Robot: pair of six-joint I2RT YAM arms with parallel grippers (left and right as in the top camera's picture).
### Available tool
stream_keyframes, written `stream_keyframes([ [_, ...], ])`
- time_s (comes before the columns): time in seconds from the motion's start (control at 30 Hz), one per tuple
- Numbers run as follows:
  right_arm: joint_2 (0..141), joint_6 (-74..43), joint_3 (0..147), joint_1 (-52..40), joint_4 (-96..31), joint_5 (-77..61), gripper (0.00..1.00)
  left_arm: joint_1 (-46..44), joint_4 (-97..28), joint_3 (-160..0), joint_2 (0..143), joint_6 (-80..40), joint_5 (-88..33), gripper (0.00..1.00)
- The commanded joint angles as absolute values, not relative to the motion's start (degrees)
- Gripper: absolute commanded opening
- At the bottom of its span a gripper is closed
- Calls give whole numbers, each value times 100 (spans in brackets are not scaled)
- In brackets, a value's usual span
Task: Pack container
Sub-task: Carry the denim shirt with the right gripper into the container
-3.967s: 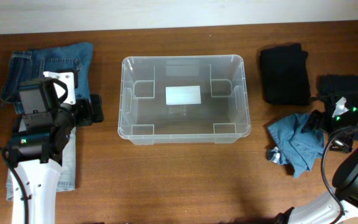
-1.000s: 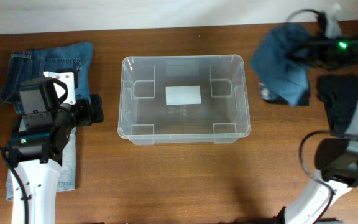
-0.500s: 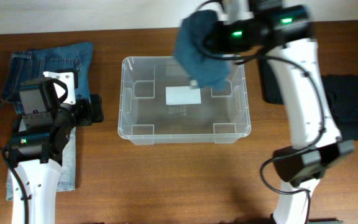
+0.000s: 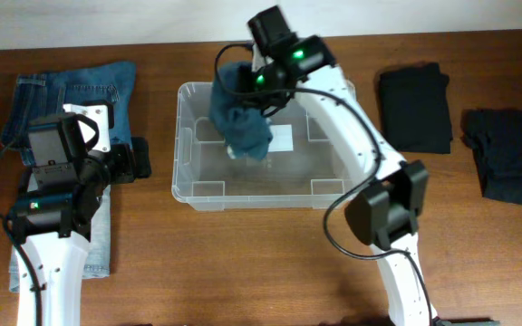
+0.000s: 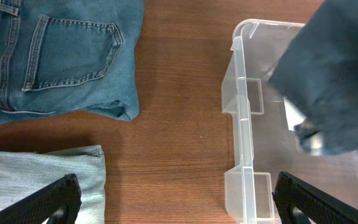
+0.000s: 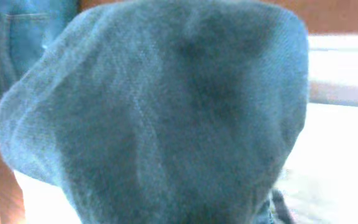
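Wooden table (image 4: 270, 263), container (image 4: 178, 145) beneath right end effector (image 4: 248, 81) with blue cloth (image 4: 241, 122)

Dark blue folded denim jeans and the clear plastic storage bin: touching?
Apart. Left wrist view shows bare wooden table between the dark blue jeans and the clear plastic bin.

The large rectangular clear plastic storage bin (image 4: 270, 197) stands upright and open at the table's middle, long sides running left to right, a white label (image 4: 285, 138) on its base.
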State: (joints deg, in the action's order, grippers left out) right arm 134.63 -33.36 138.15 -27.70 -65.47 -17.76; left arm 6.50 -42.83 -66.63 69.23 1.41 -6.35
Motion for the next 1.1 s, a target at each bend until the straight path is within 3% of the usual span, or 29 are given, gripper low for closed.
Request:
stream_keyframes([
  [0.0,13546,-3988,13874,-2969,-6510,-1564,4,666,-4268,-6661,6943,84,-596,99],
  [0.53,13581,-5286,13091,-3345,-6034,-1431,4,666,-4268,-6661,6943,84,-596,99],
  [1.07,13583,-5304,12589,-3420,-5859,-1483,7,666,-4268,-6661,6943,84,-596,99],
])
